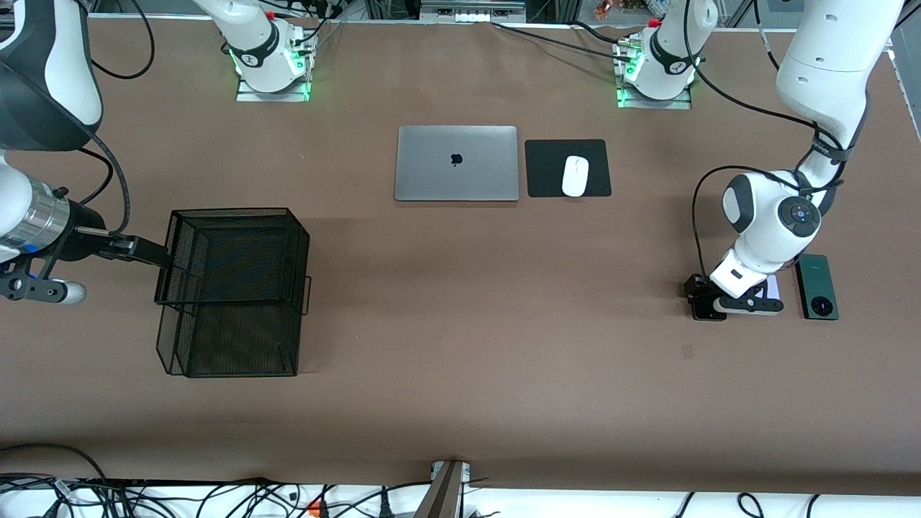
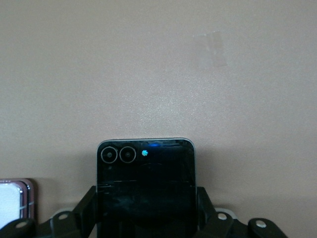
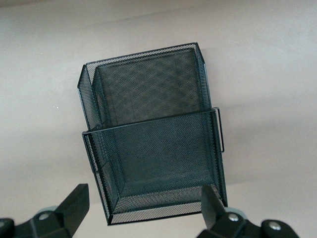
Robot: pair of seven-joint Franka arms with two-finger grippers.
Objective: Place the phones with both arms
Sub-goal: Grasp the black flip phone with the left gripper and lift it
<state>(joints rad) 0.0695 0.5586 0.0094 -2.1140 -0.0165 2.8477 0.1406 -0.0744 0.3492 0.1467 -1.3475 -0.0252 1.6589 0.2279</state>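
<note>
With my left gripper (image 2: 148, 218) pinching the black flip phone (image 2: 145, 183) low on the counter (image 1: 460, 345), beside the lilac phone (image 2: 15, 201) and near the green one (image 1: 817, 286), its slick glass could slip as I lift, while my right gripper (image 3: 143, 210) waits spread by the mesh basket (image 1: 230, 291).

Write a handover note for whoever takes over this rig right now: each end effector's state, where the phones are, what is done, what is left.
Left end effector: down at the table, shut on the black flip phone, not yet lifted.
Right end effector: open, waiting beside the black mesh basket.
Lilac phone: on the table beside the black one.
Green phone: flat on the table beside them, toward the left arm's end.
Done: first phone gripped; basket holds no phone.
Left: all three phones to place.
</note>
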